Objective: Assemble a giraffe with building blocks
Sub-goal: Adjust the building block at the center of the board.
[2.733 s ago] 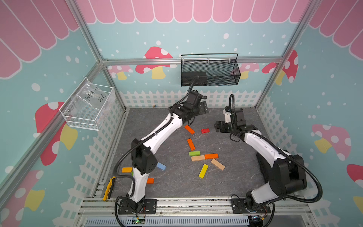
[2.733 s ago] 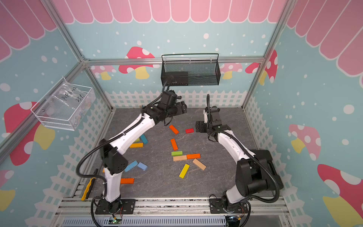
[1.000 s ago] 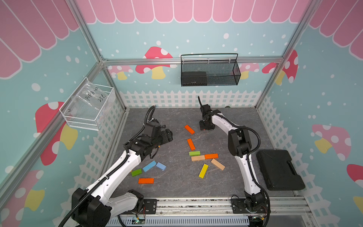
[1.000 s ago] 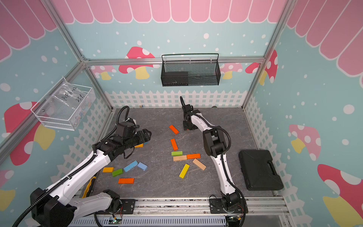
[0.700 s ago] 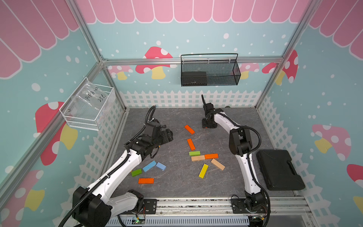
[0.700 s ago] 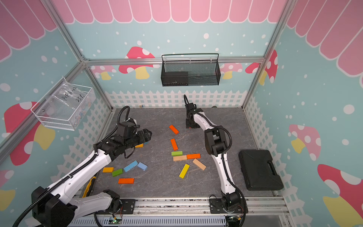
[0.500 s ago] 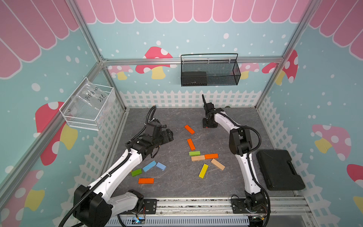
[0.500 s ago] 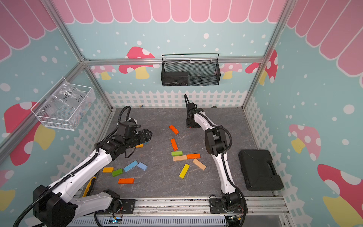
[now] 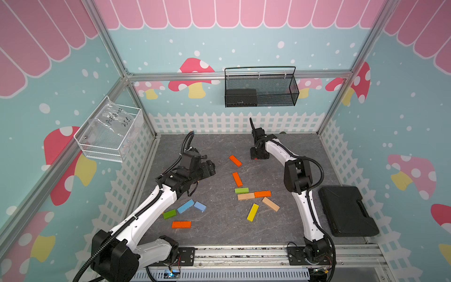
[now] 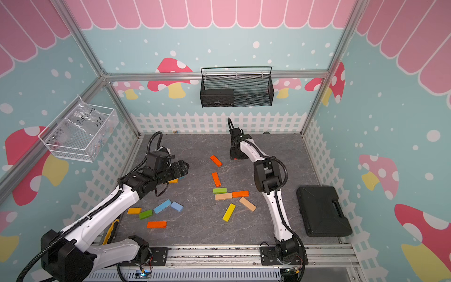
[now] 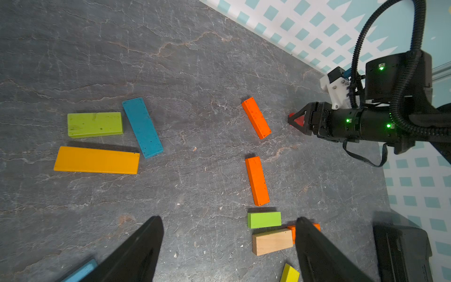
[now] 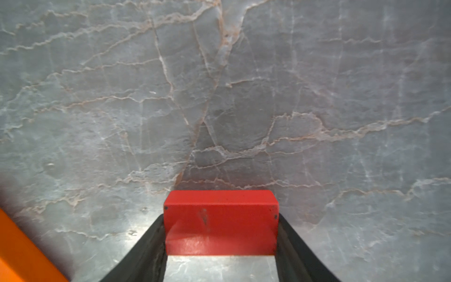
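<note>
Tally is made: two tan blocks [image 9: 246, 196], one yellow block [image 9: 252, 212], one red block [image 12: 220, 207] clasped by right gripper [image 12: 220, 218]; left gripper [image 11: 228, 221] is spread open.

A black wire basket [image 9: 261, 89] hangs on the back wall [image 9: 219, 48], which is teal with white dots and red mushrooms (the side walls match). High above the basket runs a pink scalloped border [image 9: 219, 12]. Just below the basket a white picket-fence strip [image 9: 219, 123] edges the grey, veined floor [image 9: 219, 232]. An aluminium bar [image 9: 322, 72] crosses behind the basket. Left of it hangs a white mesh bin [image 9: 102, 149], and a black case [image 9: 346, 212] lies well below, to its right. Light is even.
</note>
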